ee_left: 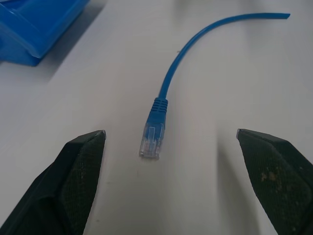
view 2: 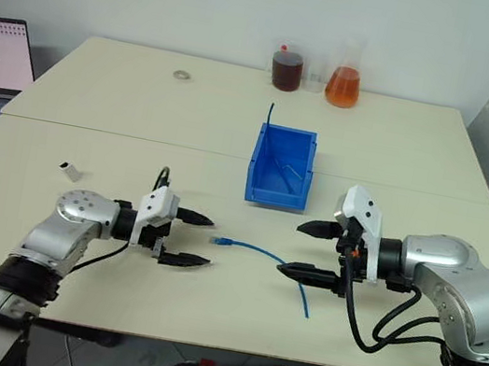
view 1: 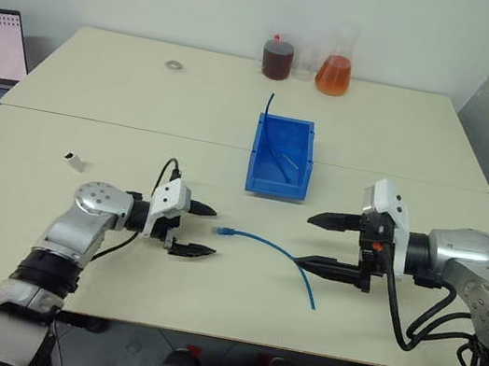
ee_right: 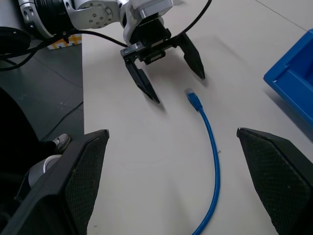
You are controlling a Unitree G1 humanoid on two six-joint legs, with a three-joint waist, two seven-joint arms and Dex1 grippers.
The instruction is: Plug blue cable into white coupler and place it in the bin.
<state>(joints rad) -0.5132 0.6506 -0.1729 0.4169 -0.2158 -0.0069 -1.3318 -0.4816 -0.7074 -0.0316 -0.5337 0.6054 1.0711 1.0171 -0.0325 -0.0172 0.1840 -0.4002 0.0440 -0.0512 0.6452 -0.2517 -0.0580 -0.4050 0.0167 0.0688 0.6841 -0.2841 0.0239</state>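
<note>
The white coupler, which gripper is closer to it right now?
Left. The left gripper hangs open toward the table's middle from the white coupler, facing the blue cable; the right gripper is open beyond that cable.

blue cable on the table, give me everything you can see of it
The blue cable is a thin, bright blue, flexible-looking cord lying flat on the cream table, in front of the blue bin and apart from it. One end carries a blue boot and a small clear plastic plug; the other end looks plain, with no plug. It runs in a gentle curve. The plug end points at the open left gripper, the far end lies under the open right gripper. Nothing holds or touches it but the table.
</note>
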